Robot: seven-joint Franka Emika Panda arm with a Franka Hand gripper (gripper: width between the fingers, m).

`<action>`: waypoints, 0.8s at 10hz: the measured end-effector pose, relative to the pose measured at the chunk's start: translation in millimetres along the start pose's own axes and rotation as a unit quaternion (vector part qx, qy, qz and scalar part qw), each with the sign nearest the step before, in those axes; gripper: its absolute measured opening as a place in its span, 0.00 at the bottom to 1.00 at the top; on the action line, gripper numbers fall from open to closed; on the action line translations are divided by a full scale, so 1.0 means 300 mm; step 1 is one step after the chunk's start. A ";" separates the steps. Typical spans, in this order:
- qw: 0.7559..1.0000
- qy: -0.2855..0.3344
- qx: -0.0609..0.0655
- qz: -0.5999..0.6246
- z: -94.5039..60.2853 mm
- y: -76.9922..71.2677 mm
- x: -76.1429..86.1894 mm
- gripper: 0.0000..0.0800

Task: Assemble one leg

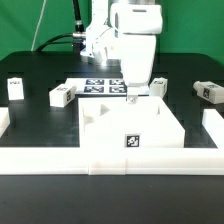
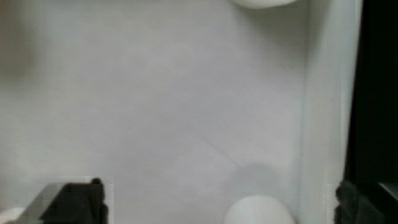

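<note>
Gripper [image 1: 133,96] fingers spread wide, low over tray [image 1: 105,135], leg [image 1: 62,96] apart

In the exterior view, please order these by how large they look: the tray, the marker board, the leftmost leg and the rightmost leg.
1. tray
2. marker board, partly hidden by the arm
3. leftmost leg and rightmost leg: they look about alike, so I do not rank them.
</note>
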State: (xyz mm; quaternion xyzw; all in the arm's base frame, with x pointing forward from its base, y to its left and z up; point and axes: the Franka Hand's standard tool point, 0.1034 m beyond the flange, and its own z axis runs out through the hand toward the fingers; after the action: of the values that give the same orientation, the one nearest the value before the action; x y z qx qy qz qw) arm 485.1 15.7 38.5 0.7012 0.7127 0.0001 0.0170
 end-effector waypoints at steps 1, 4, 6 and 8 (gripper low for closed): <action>1.000 0.001 0.007 0.001 0.022 -0.017 -0.001 0.81; 1.000 0.002 0.018 0.003 0.056 -0.040 -0.002 0.81; 1.000 0.003 0.024 0.003 0.075 -0.052 0.000 0.81; 1.000 0.004 0.025 0.005 0.089 -0.058 0.004 0.76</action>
State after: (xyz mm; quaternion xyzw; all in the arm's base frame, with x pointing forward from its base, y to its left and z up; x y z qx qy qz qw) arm 468.4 15.9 11.3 0.7051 0.7089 -0.0144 -0.0037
